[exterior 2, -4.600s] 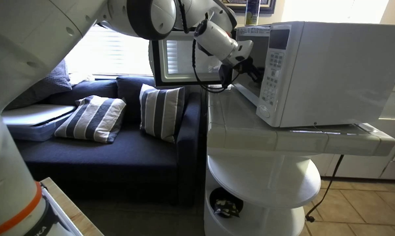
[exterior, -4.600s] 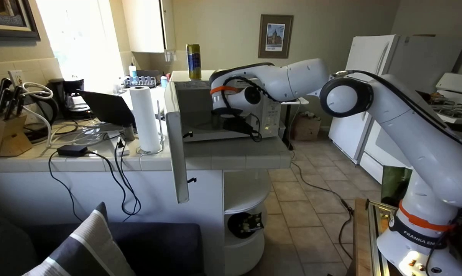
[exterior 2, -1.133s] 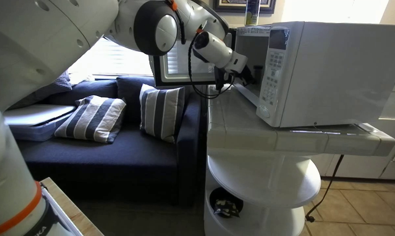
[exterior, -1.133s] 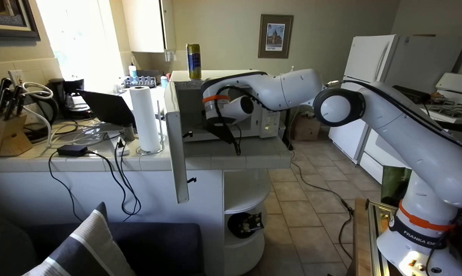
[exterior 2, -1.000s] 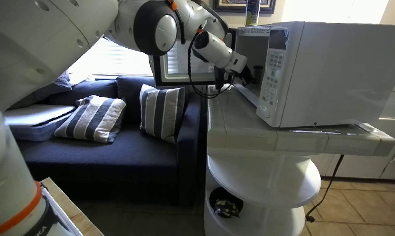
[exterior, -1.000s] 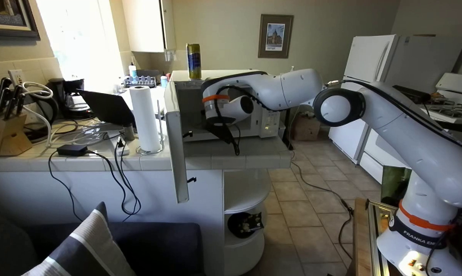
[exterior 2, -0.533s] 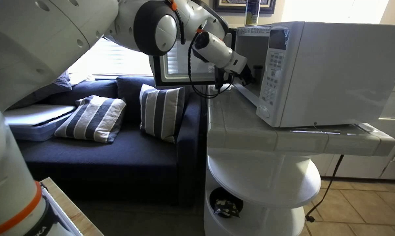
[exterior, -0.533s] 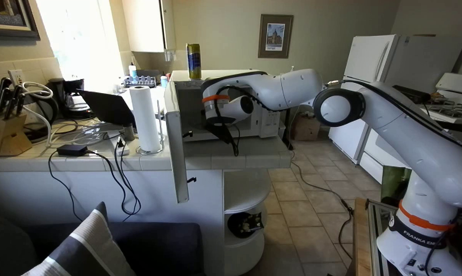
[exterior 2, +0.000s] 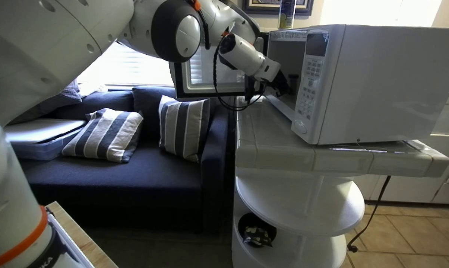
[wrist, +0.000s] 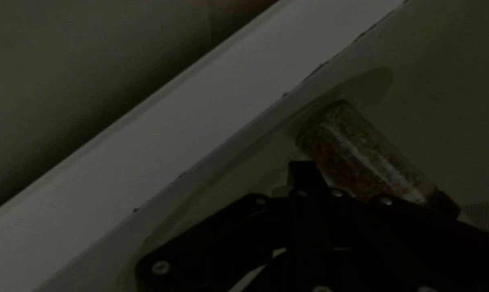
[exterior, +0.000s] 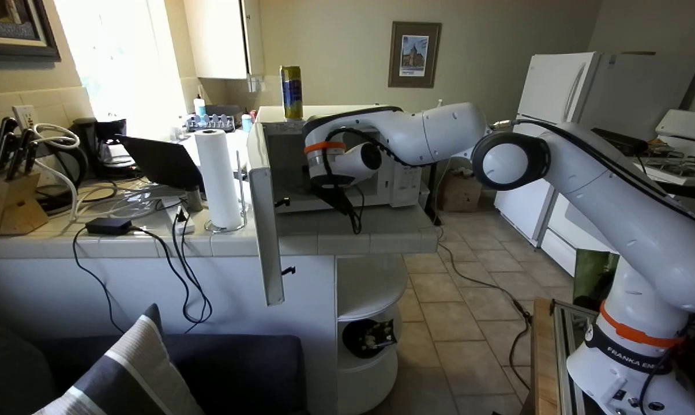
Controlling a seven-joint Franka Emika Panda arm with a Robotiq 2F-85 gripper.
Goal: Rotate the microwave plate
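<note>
The white microwave stands on the tiled counter with its door wide open. Its plate shows dimly in the wrist view as a pale disc with a curved rim near the front sill. A clear jar with red-brown grains and a dark cap stands inside, its base near that rim. My gripper has its fingers together, over the plate and close beside the jar; whether they touch either cannot be told. In an exterior view the gripper reaches low into the cavity mouth. Most of the plate is hidden.
A tall can stands on top of the microwave. The microwave's control side borders the opening. A paper towel roll stands beyond the door. The arm's cable loop hangs over the counter edge.
Since 4.6 s ago the hand has moved lower, toward the door side and slightly outward, beside the jar. Over the last second it has barely moved.
</note>
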